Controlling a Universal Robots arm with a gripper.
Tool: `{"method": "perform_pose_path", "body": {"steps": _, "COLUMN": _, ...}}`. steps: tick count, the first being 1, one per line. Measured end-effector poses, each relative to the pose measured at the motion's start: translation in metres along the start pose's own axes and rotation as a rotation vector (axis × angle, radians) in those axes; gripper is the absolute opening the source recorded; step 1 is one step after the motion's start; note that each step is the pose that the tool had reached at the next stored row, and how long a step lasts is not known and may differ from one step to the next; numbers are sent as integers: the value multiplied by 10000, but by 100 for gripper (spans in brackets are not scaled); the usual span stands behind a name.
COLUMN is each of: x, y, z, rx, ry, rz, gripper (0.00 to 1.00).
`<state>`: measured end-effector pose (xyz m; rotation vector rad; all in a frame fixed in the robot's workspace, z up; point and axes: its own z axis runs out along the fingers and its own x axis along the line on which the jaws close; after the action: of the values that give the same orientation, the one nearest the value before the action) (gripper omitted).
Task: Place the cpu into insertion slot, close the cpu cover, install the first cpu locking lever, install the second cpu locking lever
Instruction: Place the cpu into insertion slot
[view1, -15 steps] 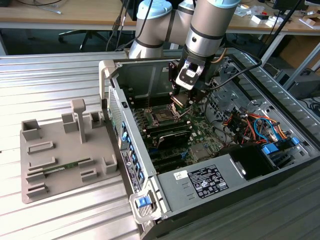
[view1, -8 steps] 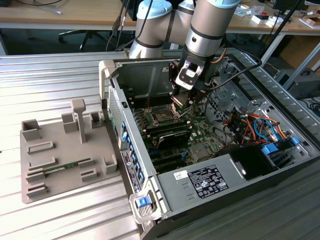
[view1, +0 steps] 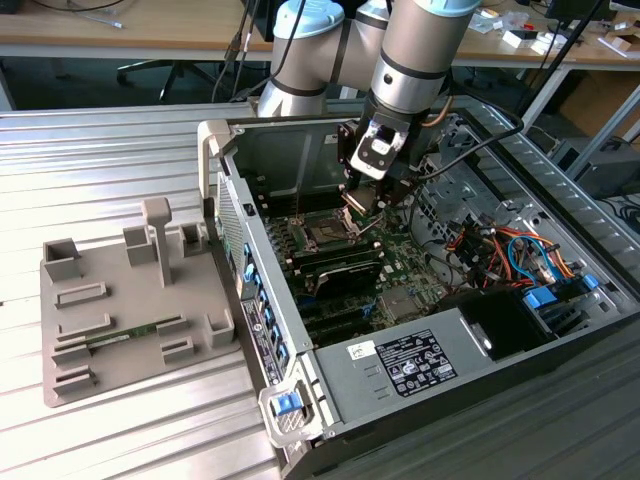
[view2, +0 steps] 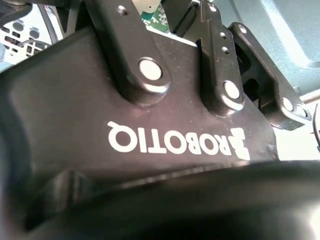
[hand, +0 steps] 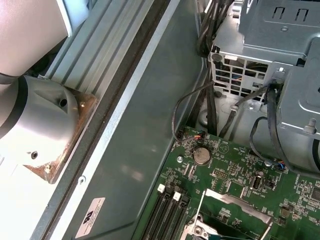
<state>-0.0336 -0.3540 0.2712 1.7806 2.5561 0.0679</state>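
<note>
Nearest us in the exterior view stands the front corner of the open computer case (view1: 255, 300), with a blue latch (view1: 288, 404) on it. Inside the case, at that near end, lies a grey box (view1: 410, 355) with a white label. Beyond it a green circuit board (view1: 400, 275) covers the case's floor. It carries long black memory slots (view1: 340, 272) and, further in, the insertion slot (view1: 325, 237), whose centre looks dark. Coloured cables (view1: 510, 250) bunch at the case's side on the exterior view's right. Outside the case, on the exterior view's left, a grey fixture tray (view1: 120, 300) rests on the ribbed metal surface (view1: 100, 150) and holds a green memory stick (view1: 125, 333).

Our arm (view1: 420, 50) reaches down into the case from its far side, and the gripper (view1: 357, 205) hangs close over the insertion slot. A small pale piece (view1: 353, 200) shows at its tip; we cannot tell what it is. The jaws are part open. In the second wrist view the gripper's black body stands in front of the board and hides the tips. In the first wrist view the slot is cut off at the picture's edge, and what looks like the cpu cover (hand: 239, 202) tilts up beside it.
</note>
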Motion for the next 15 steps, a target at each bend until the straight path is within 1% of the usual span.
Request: {"method": "perform_pose_path", "body": {"steps": 15, "x": 0, "y": 0, "z": 2, "rx": -1, "ry": -6, "rz": 115, "gripper": 55}}
